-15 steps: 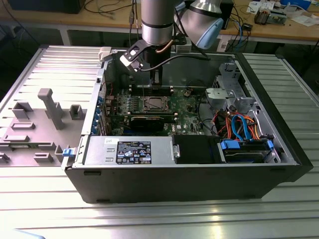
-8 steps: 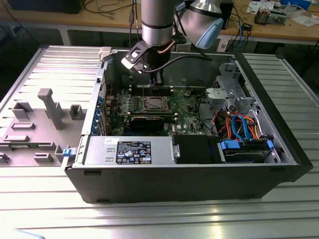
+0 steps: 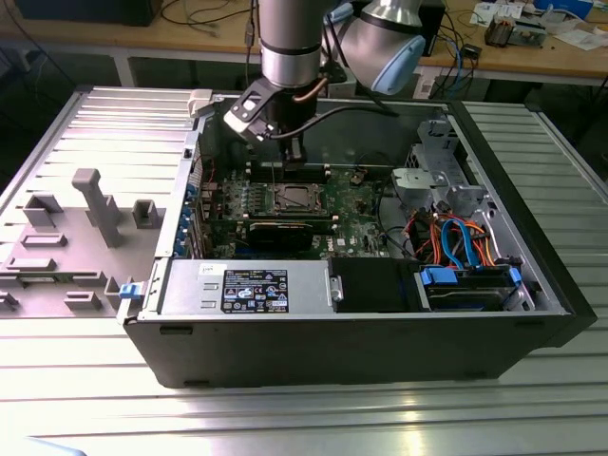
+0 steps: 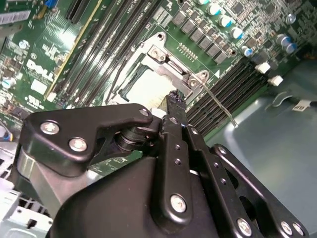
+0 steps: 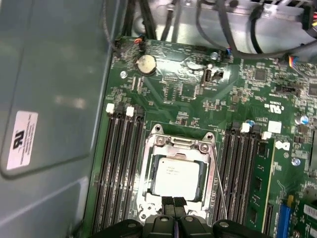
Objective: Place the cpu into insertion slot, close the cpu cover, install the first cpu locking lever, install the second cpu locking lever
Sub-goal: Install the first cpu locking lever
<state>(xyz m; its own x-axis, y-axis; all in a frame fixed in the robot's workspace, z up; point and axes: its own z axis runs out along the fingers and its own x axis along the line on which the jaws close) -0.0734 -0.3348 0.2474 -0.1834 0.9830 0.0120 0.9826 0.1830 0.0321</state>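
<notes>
Silver cpu seated under cpu cover, memory slots flanking, clenched end effector just beside

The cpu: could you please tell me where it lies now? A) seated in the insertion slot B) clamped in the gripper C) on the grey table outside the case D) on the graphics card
A: in the first wrist view the cpu lies flat within the silver rim of the insertion slot, with the gripper at its edge.

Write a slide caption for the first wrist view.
Shut gripper beside the cpu cover, which lies over the cpu in the insertion slot, memory slots flanking.
</notes>
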